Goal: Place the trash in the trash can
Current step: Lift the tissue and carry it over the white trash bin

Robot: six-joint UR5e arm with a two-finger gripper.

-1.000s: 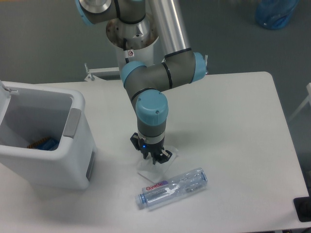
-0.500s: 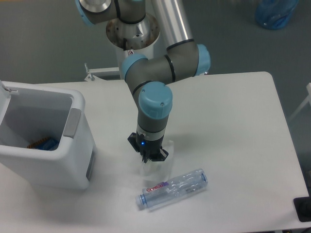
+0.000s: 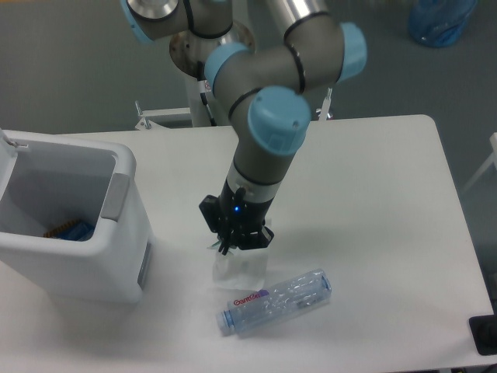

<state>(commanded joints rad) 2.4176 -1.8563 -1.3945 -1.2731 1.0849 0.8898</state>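
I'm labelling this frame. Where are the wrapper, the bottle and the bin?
wrapper (image 3: 241, 270), fixed camera, hanging sheet under the pincer
bottle (image 3: 289, 297), fixed camera, clear body
bin (image 3: 124, 167), fixed camera, right rim corner

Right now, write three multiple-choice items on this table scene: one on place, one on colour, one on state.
1. Where does the bottle lie?
A. inside the trash can
B. on the table, below the gripper in the picture
C. on the floor

2. What colour is the bottle's lettering?
A. red
B. green
C. black

3. What does the gripper hold?
A. the bottle
B. nothing
C. the wrapper

Key: 1 B, it lies flat on the table, apart from the trash can. 2 A, its label shows red. 3 C, the wrapper hangs from the closed fingers.
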